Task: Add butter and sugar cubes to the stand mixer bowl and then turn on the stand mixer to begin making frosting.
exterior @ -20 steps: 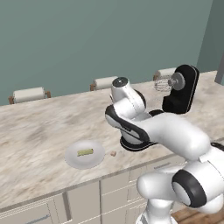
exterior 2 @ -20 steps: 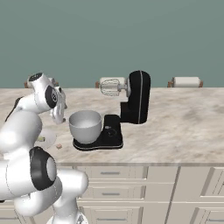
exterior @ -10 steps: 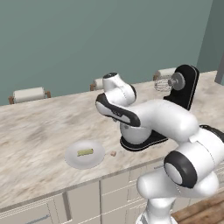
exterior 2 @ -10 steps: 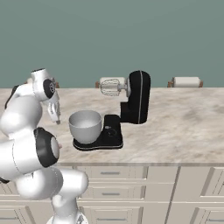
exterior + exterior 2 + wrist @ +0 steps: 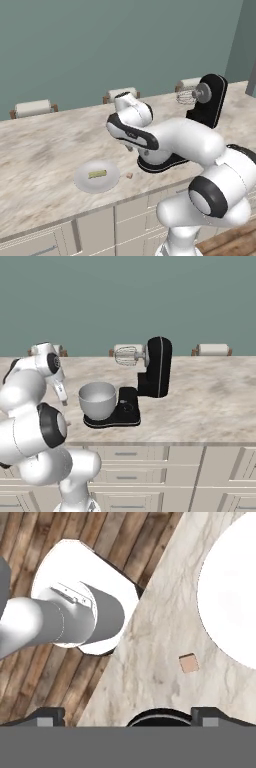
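The pale butter [image 5: 97, 174] lies on a round white plate [image 5: 85, 182]. A tiny tan sugar cube [image 5: 129, 175] rests on the counter just right of that plate, and it is the sugar cube [image 5: 189, 663] beside the plate [image 5: 235, 612] in the hand view. My gripper [image 5: 130, 148] hangs open and empty above the cube, between plate and bowl. The gripper [image 5: 64, 400] is left of the silver bowl [image 5: 97, 399], which sits on the black stand mixer [image 5: 159, 368] under its raised whisk [image 5: 126, 355]. Its fingertips [image 5: 47, 716] stand wide apart.
Paper towel rolls [image 5: 33, 108] line the back of the marble counter [image 5: 45, 150]. The counter's front edge [image 5: 125, 647] runs close to the cube, with wood floor beyond. The mixer head [image 5: 210, 97] stands tilted up at the right.
The arm has swung left, away from the bowl and toward the plate, and the hand has dropped a little lower over the counter. Butter, cube, bowl and mixer have stayed put.
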